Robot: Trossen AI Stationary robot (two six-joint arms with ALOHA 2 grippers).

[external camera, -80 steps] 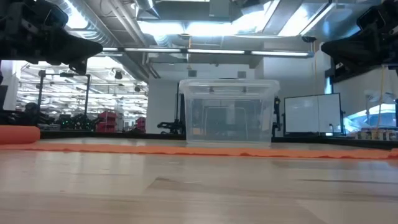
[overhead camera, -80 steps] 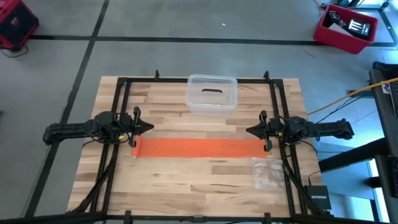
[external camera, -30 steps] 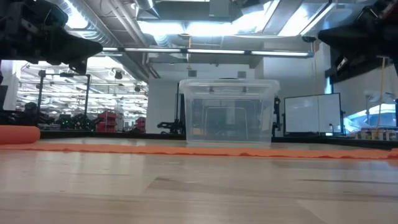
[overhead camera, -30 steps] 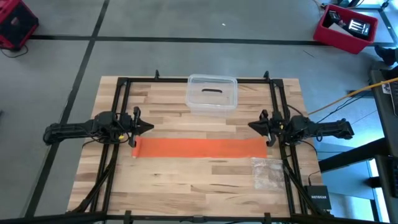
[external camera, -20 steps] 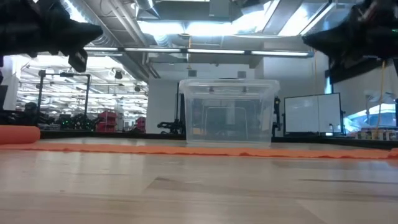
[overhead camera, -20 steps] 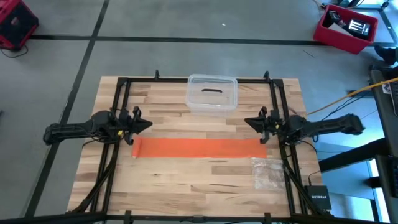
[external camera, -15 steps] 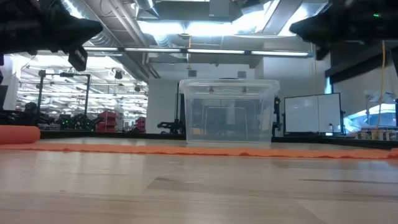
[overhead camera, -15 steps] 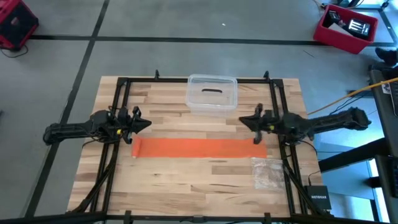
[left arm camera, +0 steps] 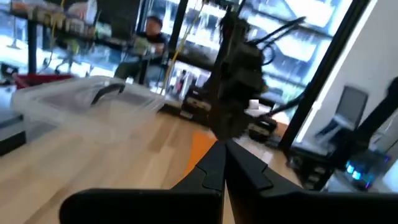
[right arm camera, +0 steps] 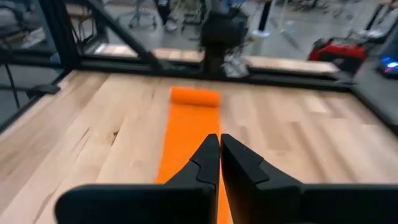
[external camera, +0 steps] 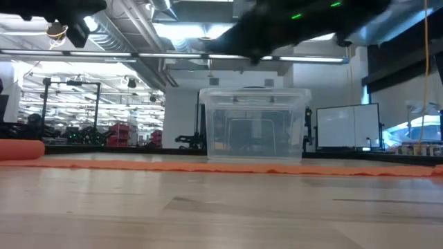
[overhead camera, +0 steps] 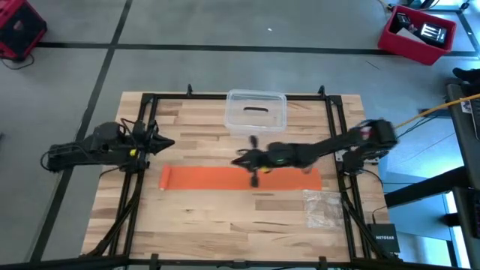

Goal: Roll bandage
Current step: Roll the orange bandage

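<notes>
A wooden butcher-block bench (overhead camera: 225, 225) fills the middle of the overhead view, ringed by a black metal frame (overhead camera: 147, 97) and standing on a grey concrete floor. A red bin (overhead camera: 417, 34) sits on the floor beyond the far right corner, and another red container (overhead camera: 19, 30) lies off the far left corner. The level view across the bench looks into a large workshop with bright ceiling lights; a person (left arm camera: 151, 28) shows in the background of the left wrist view.

The right arm (overhead camera: 330, 148) stretches from the right edge far inward, nearly flat, over the bench's centre. The right gripper (overhead camera: 247, 159) hangs above the middle of the orange strip, its two fingers (right arm camera: 205, 163) pressed together with nothing between them. The left arm (overhead camera: 82, 152) lies along the left edge. The left gripper (overhead camera: 163, 142) is near that edge, just beyond the strip's rolled end, fingers (left arm camera: 214, 163) likewise closed on nothing.

A clear plastic box (overhead camera: 256, 112) with a lid sits at the middle of the far edge.

The bandage (overhead camera: 217, 178) is bright orange and lies flat across the centre of the bench, running left to right. Its left end is curled into a small roll; the rest is still spread out as a long band.

A crinkled clear plastic bag (overhead camera: 322, 208) lies near the right edge, just nearer the front than the strip's right end.
</notes>
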